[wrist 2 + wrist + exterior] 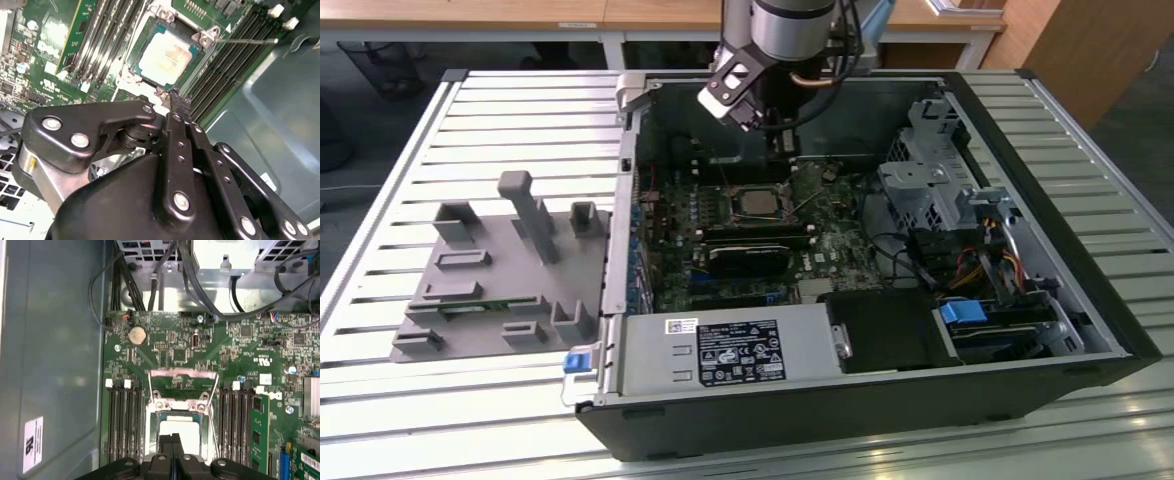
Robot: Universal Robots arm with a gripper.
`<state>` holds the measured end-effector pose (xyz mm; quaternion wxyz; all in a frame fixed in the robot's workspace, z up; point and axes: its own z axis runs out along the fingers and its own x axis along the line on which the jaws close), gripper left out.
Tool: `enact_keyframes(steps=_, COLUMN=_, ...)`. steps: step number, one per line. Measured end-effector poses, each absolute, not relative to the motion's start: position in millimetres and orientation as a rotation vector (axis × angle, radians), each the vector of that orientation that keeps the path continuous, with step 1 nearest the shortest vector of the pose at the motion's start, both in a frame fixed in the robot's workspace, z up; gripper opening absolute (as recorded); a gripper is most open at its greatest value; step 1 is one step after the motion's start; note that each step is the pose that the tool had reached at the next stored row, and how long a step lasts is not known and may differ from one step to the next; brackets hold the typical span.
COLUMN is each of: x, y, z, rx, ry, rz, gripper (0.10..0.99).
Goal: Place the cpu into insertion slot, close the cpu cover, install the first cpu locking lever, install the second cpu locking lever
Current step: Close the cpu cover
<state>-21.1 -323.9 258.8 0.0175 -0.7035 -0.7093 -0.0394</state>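
Observation:
The cpu [181, 426], a flat square chip with a dull silver top, lies in the insertion slot [150, 437] on the green motherboard; it also shows in the second wrist view [167, 55] and the exterior view [754, 203]. The cpu cover [184, 374], a thin silver frame, looks raised on its hinge at one edge of the slot. Thin wire levers [215, 407] run along the slot's sides, and one lever [247, 41] sticks out sideways. My gripper [172, 441] hangs just above the slot's edge, fingers pressed together with nothing between them, as the second wrist view [173, 100] also shows.
The open computer case [1067, 300] lies on a slatted metal table [494, 120]. Black memory slots [122, 425] flank the socket, with a green memory stick [260, 435] on one side. Cables and a drive cage [927, 190] sit at the exterior view's right; a grey fixture [494, 270] lies at its left.

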Motion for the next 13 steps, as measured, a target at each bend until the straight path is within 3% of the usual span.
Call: enact_keyframes(steps=13, x=0.9, y=-323.9, z=258.9, rx=-2.184, ry=-2.202, rz=-0.118, gripper=0.106)
